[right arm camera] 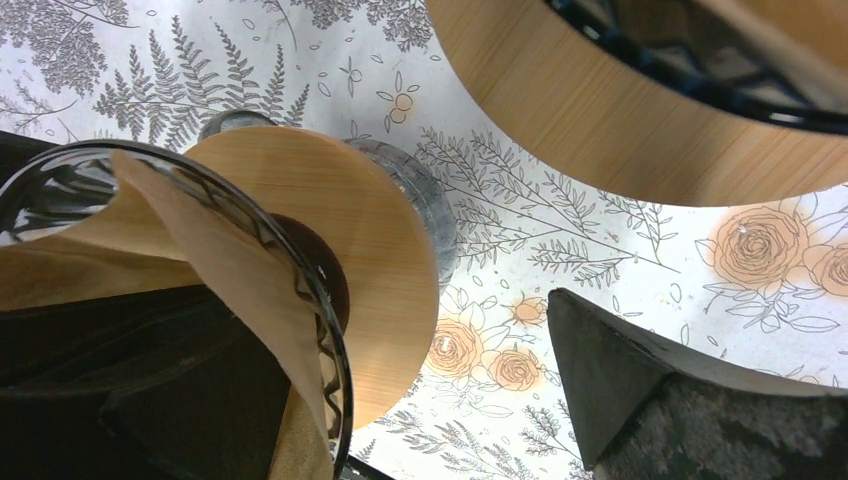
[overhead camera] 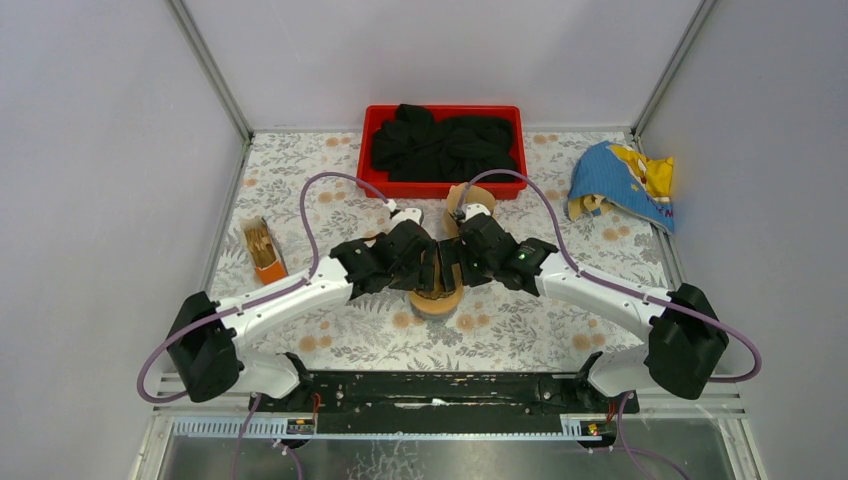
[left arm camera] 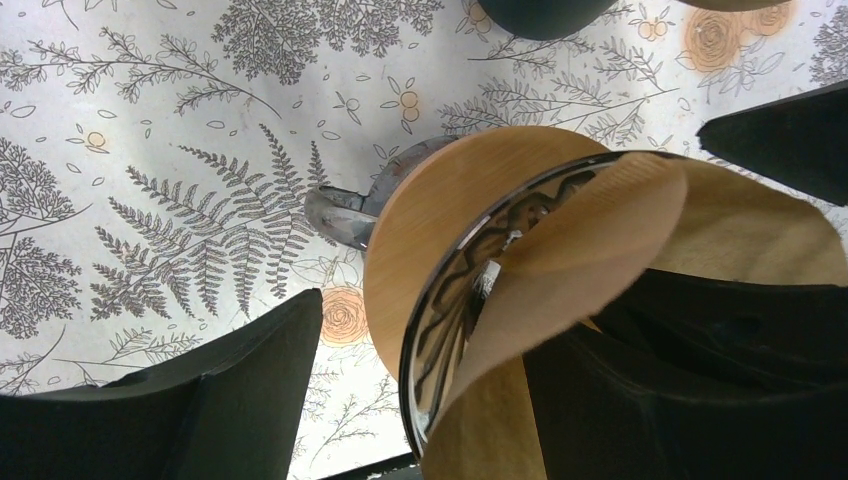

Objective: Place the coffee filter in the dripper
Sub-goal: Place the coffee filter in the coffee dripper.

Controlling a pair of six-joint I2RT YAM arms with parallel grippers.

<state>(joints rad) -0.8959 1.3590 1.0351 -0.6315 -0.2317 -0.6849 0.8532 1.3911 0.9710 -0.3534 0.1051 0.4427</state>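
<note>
The glass dripper (overhead camera: 437, 300) with a round wooden collar (left arm camera: 430, 230) stands on the floral table between both arms. A brown paper coffee filter (left arm camera: 590, 240) sits inside its glass cone (right arm camera: 60, 185), with an edge folding over the rim. My left gripper (left arm camera: 470, 300) is open and straddles the rim, with one finger (left arm camera: 720, 380) inside against the filter and the other (left arm camera: 220, 400) outside, apart from the collar. My right gripper (right arm camera: 380, 300) is open in the same way, with one finger (right arm camera: 130, 380) inside the cone and the other (right arm camera: 640, 380) outside on the far side.
A red tray (overhead camera: 375, 120) holding black cloth (overhead camera: 445, 140) stands at the back. A second wooden-rimmed piece (overhead camera: 472, 200) lies just behind the grippers. A blue and yellow bag (overhead camera: 625, 185) is at the back right and an orange holder of wooden sticks (overhead camera: 262, 250) at the left.
</note>
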